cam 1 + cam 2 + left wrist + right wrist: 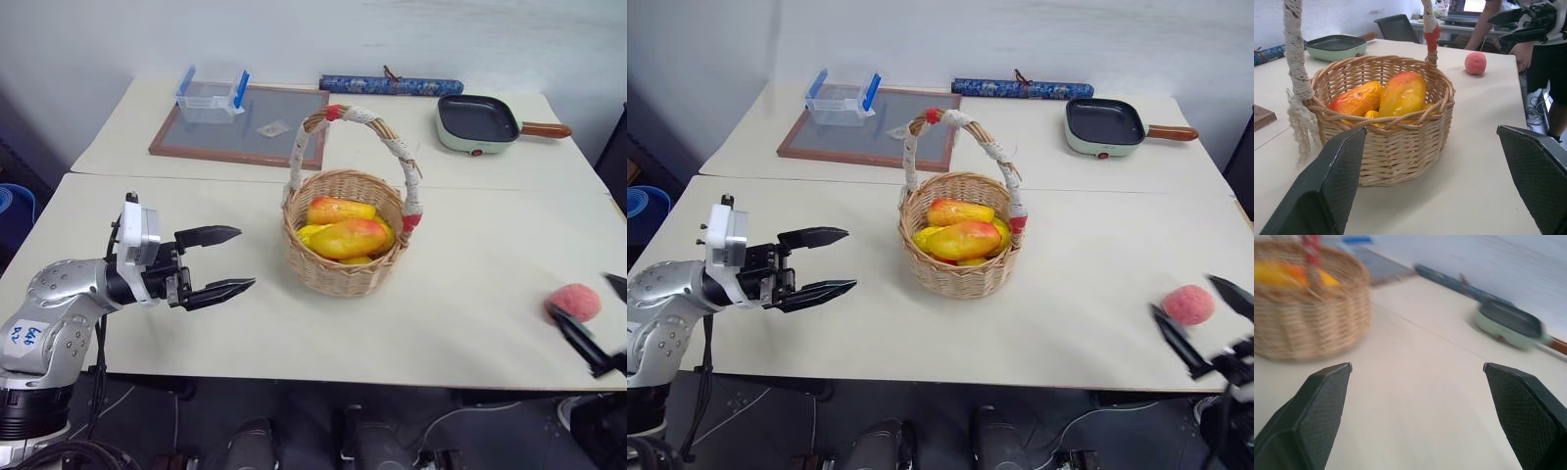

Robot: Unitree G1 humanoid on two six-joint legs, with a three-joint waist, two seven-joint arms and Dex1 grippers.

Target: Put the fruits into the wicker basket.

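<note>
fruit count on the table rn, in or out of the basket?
4 visible: three yellow-orange mangoes piled in the round tan wicker basket, one round pink peach on the table by the right hand. More may be hidden underneath.

Head pair: looks down and forward over the table (470, 323), basket (343, 264) central.
Left wrist: low, close to the basket, facing the peach (1475, 63).
Right wrist: low, blurred, probably facing the pan (1508, 325).
Shared: basket, pan.
</note>
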